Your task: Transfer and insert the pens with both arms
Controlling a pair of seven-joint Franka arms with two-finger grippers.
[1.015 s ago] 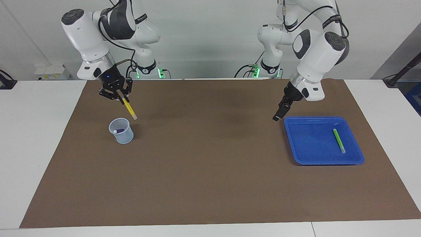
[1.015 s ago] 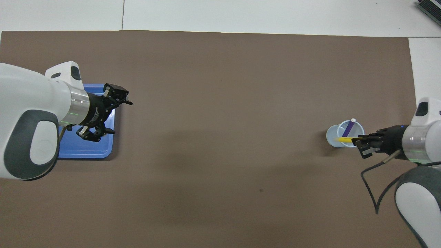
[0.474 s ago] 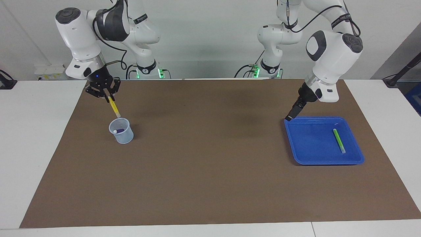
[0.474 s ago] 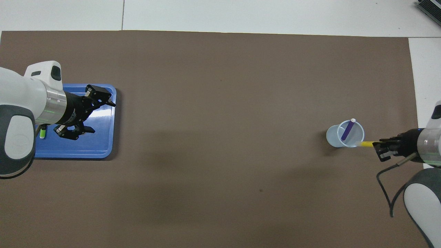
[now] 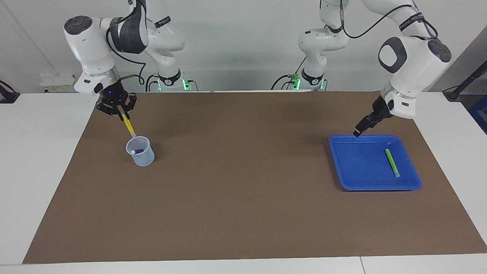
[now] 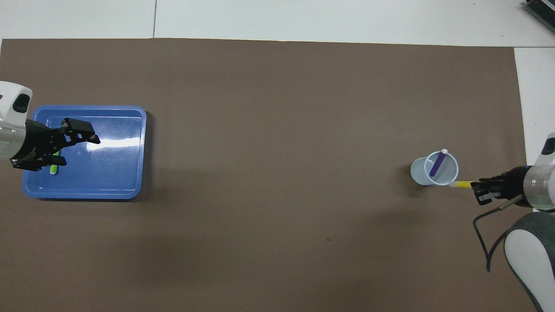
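Facing view: our right gripper [image 5: 122, 112], clamped on the yellow pen [image 5: 128, 126], has swung it back so its pale tip now sits at the cup [image 5: 140, 151] rim, slanting down. 1 purple pen [image 5: 137, 151] is already inside.

Overhead view: our left gripper [image 6: 71, 145], jaws spread, has retreated over the tray [image 6: 125, 190] above the green pen [image 6: 53, 168], which points away from us.

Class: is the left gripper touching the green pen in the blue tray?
Apart. The facing view shows the left gripper over the blue tray's rim, clear of the green pen.
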